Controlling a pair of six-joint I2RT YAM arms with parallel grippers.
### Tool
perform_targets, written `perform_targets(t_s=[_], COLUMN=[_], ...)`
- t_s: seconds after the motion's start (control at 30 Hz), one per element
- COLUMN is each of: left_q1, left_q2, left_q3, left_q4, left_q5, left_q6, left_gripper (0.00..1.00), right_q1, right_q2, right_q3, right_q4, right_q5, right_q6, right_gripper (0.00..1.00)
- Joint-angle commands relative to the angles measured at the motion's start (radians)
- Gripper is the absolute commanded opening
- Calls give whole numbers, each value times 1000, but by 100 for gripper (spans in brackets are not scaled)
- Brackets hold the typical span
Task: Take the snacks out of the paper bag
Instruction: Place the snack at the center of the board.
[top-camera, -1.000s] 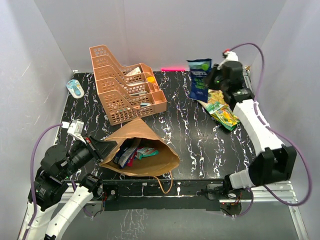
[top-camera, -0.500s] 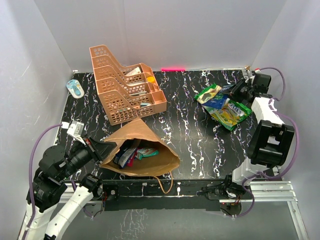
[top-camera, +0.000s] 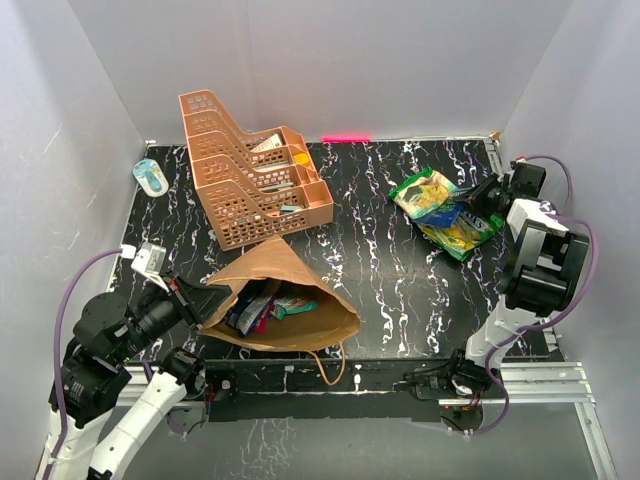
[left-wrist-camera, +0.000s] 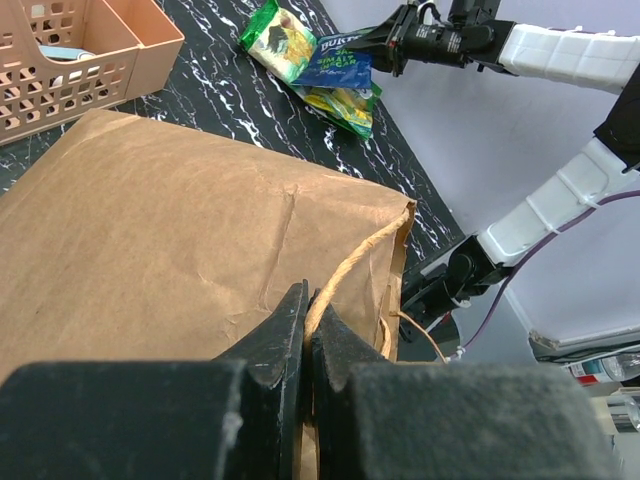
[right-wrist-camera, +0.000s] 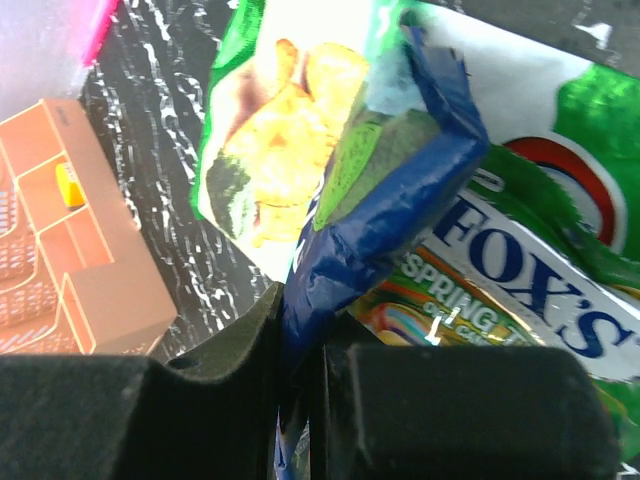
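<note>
Now the blue chip bag is down. A second ago my right arm held it high over the far right corner. Since then the arm has folded back and lowered it onto the pile by the right edge of the counter. It lies there between the green chip bag and a green sweets packet, touching both.

My right jaws are still pinched together on a fold of the blue foil, as the right wrist view shows, so I judge the drop unfinished until they part.

My left jaws have not moved. They stay clamped on the paper bag at its rim, with the twine handle caught between them. That keeps the bag's mouth lifted at the near left of the counter, in front of the orange tray rack.

Several packets show inside the bag, so the job is only partly done. I reckon three snacks are out and more wait. The next move calls for letting go on the right and closing the jaws again at the pile by the right edge.
</note>
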Motion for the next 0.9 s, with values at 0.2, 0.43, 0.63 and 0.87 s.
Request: perform_targets(t_s=[0.2, 0.43, 0.63, 0.87], left_q1=[-2, -3, -3, -3], left_q2=[6, -3, -1, -16], left_q3=[5, 5, 14, 6], left_q4=[19, 9, 6, 6], left_q5=[36, 33, 36, 36], left_q6=[8, 2, -1, -14], left_gripper=[0, 0, 0, 0], right_q1=[-23, -40, -61, -78], right_q2=[-3, 2, -54, -45], right_q3=[-140, -208, -224, -192], right_q4=[157, 207, 240, 212], right_q5=[103, 139, 162, 134], right_q6=[-36, -27, 7, -22], right_gripper=[8, 9, 9, 17])
